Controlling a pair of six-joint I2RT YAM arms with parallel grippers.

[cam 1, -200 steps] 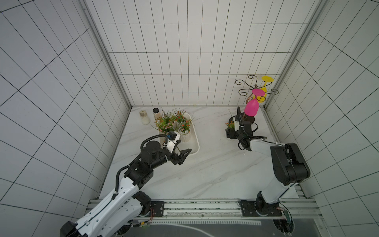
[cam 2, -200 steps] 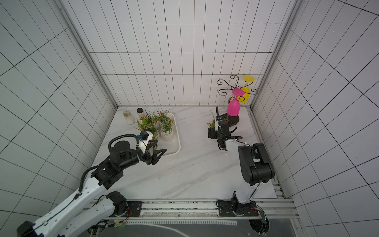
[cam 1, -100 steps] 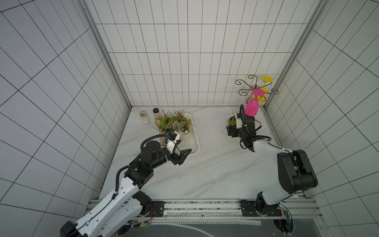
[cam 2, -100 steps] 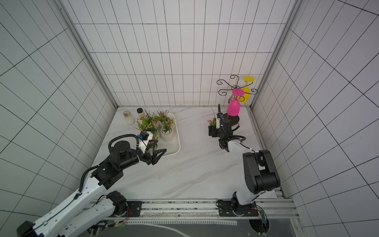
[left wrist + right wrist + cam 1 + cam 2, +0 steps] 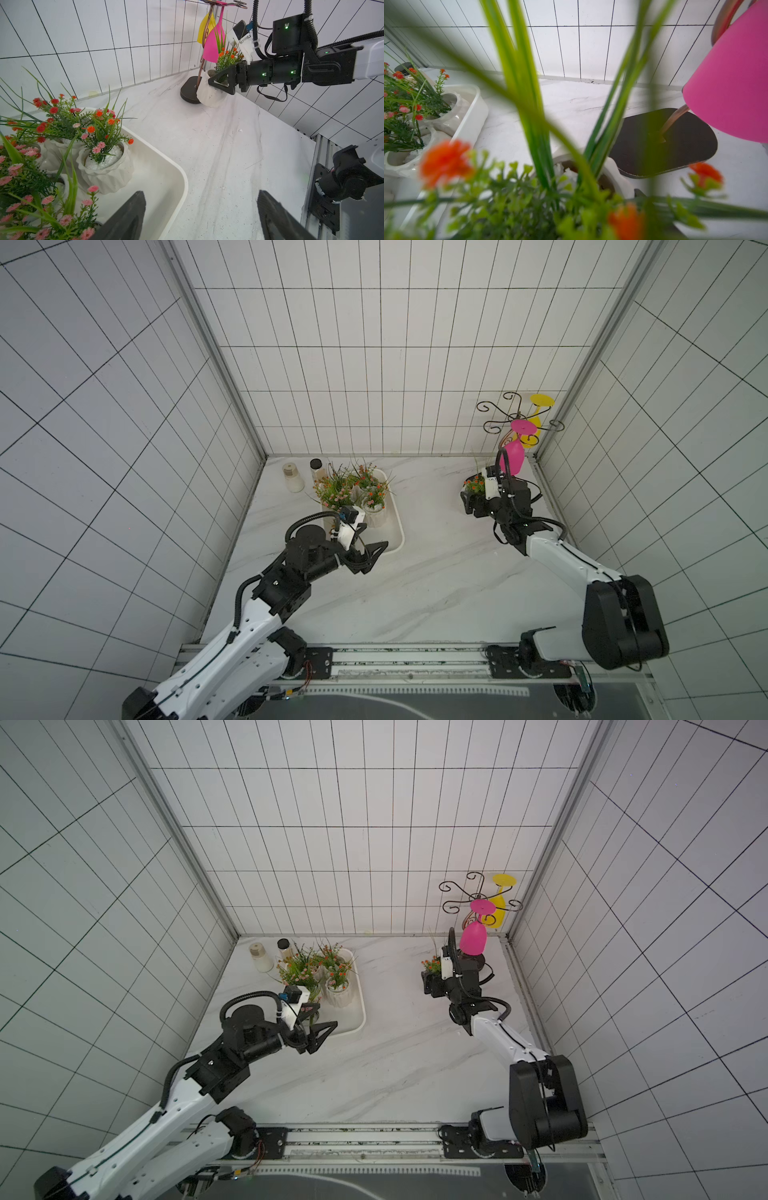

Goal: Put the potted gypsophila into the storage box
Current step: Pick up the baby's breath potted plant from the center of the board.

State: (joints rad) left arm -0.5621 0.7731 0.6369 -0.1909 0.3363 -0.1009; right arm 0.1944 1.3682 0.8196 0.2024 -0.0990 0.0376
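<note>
1. Left wrist view: right gripper grasps the potted gypsophila beside the goblet stand, well apart from the storage box.
2. Left gripper, released and empty, hangs over that box's corner.

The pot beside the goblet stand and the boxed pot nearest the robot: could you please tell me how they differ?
The stand-side pot is outside the storage box; the boxed pot stands inside it. The right hand grips the stand-side pot, which looks tilted; the boxed pot is upright, untouched. The stand-side pot shows only orange blooms; the boxed pot has pink too. Both pots are white and ribbed.
</note>
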